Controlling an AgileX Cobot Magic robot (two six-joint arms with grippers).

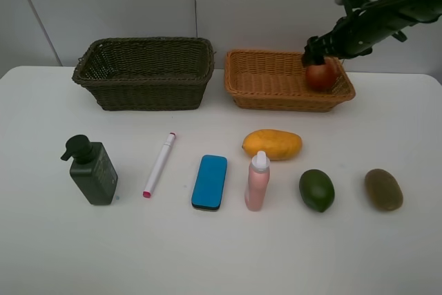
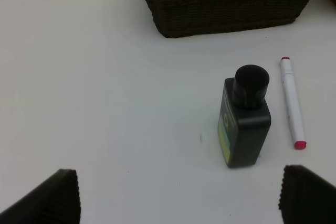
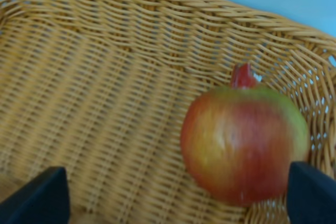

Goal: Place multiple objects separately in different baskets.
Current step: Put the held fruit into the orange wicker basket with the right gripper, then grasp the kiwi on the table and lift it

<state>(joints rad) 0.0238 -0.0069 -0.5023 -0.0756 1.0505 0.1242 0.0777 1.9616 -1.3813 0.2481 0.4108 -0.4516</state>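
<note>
Pomegranate (image 1: 320,76): round, smooth red-yellow skin, stubby crown, lying at the right end of the shallow tan wicker basket (image 1: 276,101). Right gripper (image 3: 174,195) close over it, jaws wide, holding nothing. Left gripper (image 2: 178,198) equally wide, empty.

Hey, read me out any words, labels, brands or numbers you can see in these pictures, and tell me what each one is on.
No text can be read anywhere.
Pump bottle: a yellow-green label on one side, too blurred to read.
Marker, eraser, spray bottle: no print shows.
</note>
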